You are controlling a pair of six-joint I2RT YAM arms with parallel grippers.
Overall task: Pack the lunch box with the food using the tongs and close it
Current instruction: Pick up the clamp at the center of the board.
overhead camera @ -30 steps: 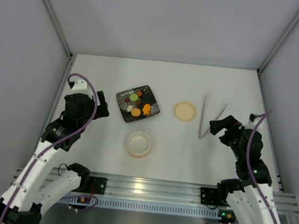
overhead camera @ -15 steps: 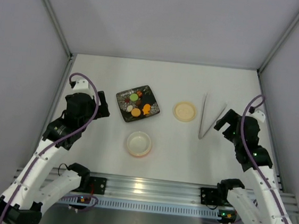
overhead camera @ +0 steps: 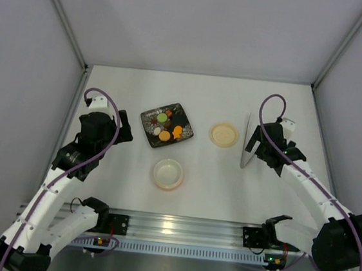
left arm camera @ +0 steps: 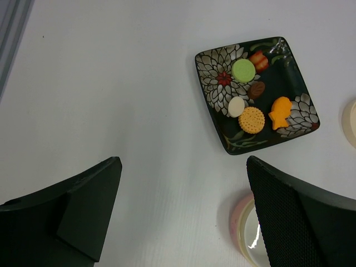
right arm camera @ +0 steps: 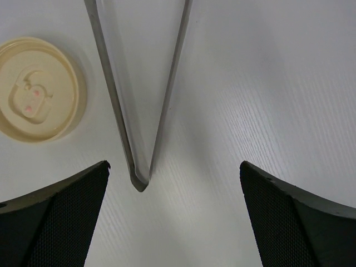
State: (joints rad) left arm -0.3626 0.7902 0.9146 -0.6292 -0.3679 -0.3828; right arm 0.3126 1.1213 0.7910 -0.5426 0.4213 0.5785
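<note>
The tongs [right arm camera: 139, 179] lie flat on the white table, their joined end toward me and the two thin arms spreading away. My right gripper [right arm camera: 173, 167] hovers open just above that joined end, which sits nearer its left finger and touches neither. The same tongs [overhead camera: 247, 131] are partly hidden under the right gripper [overhead camera: 253, 147]. The lunch box [overhead camera: 155, 173] stands open with nothing in it, and its cream lid [overhead camera: 223, 135] lies apart. The food [left arm camera: 243, 70] sits on a black floral plate [left arm camera: 214, 67]. My left gripper [left arm camera: 182, 181] is open over bare table.
The lunch box's pink rim [left arm camera: 239, 222] shows beside my left gripper's right finger [left arm camera: 289, 211]. The lid [right arm camera: 39, 89] lies just left of the tongs. Grey walls close the table on three sides, and a metal rail [overhead camera: 177, 229] runs along the near edge.
My right arm has swung from the table's right side forward and left, ending over the tongs' joined end. The left arm, the plate, the lunch box and the lid have not moved.
</note>
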